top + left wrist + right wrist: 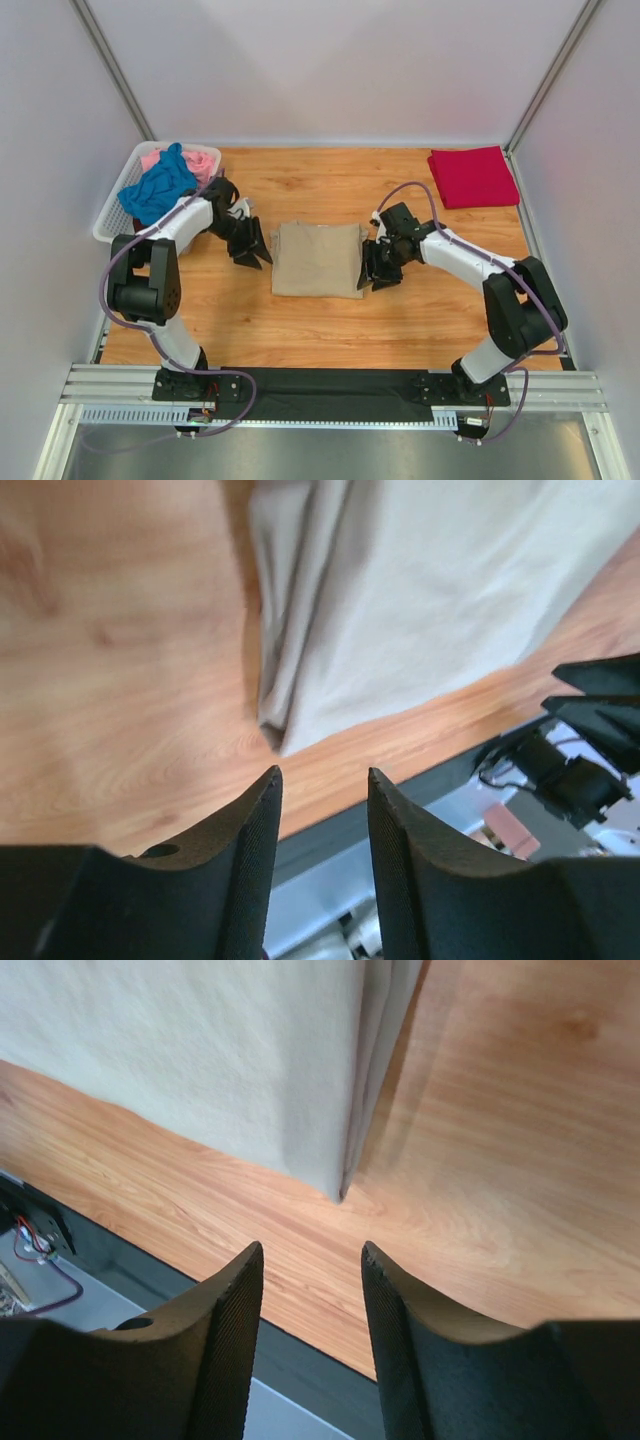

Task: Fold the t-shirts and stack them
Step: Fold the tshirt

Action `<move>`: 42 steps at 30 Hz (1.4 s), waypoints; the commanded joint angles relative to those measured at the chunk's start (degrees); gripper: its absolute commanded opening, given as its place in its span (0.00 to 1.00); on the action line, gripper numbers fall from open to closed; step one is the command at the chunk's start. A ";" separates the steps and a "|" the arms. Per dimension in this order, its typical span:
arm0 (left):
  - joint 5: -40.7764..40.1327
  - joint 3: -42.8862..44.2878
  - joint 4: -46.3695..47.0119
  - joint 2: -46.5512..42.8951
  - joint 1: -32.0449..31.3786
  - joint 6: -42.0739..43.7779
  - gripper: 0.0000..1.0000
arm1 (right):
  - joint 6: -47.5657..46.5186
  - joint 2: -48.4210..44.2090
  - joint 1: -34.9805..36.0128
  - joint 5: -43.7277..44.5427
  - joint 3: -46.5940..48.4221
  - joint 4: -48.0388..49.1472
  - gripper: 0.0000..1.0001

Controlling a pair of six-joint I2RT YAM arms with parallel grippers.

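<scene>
One tan t-shirt (318,260) folded rectangular, flat on table (300,335).

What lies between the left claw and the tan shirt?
Nothing but bare table. The left wrist view shows it: the left claw stands open, apart from the tan shirt, with only wood between them.

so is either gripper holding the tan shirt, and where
Nothing is held: left gripper and right gripper are open and empty, either side of the folded tan shirt.
</scene>
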 commanded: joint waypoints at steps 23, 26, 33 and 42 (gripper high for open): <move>3.04 31.51 7.02 24.43 0.21 11.15 0.50 | -8.33 29.07 -12.43 -5.95 38.97 1.66 0.50; 3.83 32.92 7.10 26.11 0.21 11.41 0.50 | -8.69 30.74 -12.52 -8.67 39.41 3.16 0.50; 4.53 31.87 9.12 27.87 0.21 11.41 0.49 | -9.03 33.29 -12.52 -10.26 39.50 5.27 0.49; 0.85 33.71 7.99 30.51 0.38 10.71 0.00 | -10.00 34.17 -14.09 -9.21 36.07 9.31 0.00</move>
